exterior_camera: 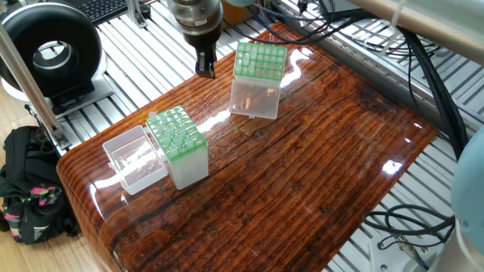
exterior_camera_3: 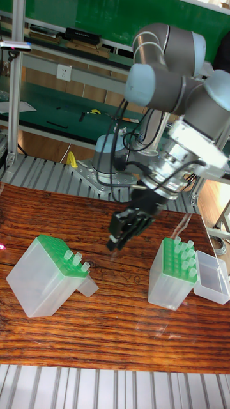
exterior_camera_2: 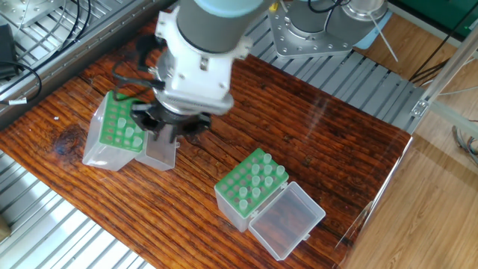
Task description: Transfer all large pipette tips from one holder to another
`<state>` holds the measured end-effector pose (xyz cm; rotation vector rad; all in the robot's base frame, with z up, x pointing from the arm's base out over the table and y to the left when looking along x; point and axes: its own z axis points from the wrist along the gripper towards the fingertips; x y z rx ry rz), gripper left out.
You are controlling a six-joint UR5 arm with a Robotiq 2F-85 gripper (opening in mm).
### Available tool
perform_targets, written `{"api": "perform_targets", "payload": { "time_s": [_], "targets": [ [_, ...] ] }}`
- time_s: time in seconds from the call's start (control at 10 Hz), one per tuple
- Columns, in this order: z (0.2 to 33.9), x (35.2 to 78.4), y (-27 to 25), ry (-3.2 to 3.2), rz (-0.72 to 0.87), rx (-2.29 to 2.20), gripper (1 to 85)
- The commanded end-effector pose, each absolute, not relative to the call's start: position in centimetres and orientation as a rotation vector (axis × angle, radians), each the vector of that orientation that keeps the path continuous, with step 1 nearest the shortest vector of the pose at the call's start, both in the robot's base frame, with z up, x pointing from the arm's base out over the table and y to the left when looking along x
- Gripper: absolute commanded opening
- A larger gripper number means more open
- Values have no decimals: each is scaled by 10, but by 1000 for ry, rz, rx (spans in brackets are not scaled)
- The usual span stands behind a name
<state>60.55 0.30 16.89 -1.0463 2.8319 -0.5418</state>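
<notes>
The large pipette tips (exterior_camera_2: 252,179) stand upright in the green-topped holder (exterior_camera: 179,143) near one edge of the wooden worktop (exterior_camera: 318,166), lid hinged open for access from above. A few tips (exterior_camera_3: 75,258) already sit in the other holder (exterior_camera_2: 116,134) by the opposite edge. The gripper (exterior_camera: 206,66) hangs between the holders; whether its jaws hold a tip I cannot tell
</notes>
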Motion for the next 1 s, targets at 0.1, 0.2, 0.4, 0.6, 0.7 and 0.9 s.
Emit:
{"api": "perform_targets", "payload": {
  "time_s": [0.1, 0.2, 0.4, 0.6, 0.7, 0.9],
  "targets": [
    [163, 614, -16, 2782, -512, -1093, 320],
    [164, 622, -22, 2746, -547, -1132, 340],
    [161, 632, -31, 2716, -617, -1166, 357],
    [153, 639, -19, 2699, -553, -1182, 357],
    [162, 637, -12, 2704, -548, -1191, 367],
    [185, 634, 13, 2737, -536, -1175, 373]
  ]
}}
